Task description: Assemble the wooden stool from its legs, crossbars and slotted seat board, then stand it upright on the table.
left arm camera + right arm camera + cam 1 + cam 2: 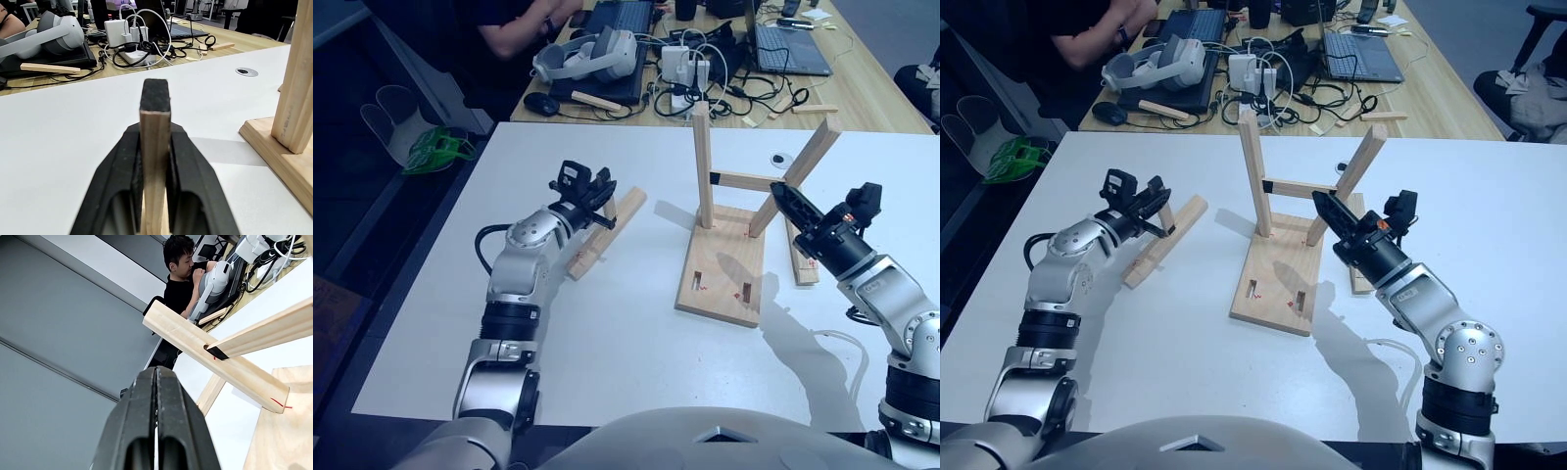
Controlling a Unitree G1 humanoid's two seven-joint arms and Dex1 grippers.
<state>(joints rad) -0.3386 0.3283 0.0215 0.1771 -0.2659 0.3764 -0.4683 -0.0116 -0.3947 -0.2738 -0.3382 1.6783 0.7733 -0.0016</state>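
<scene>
Left hand (602, 199) clamps a thin, black-tipped wooden slat (155, 147) (square-edged, pale grain).

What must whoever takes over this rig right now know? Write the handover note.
Left gripper: shut on a loose crossbar, left of the seat board.
Right gripper: shut, empty, beside the leaning leg.
Done: the upright leg and the leaning leg stand at the board's far end, joined by a crossbar.
Left: near slots unfilled; another wooden piece lies right of the board; the stool is not yet stood upright.
</scene>
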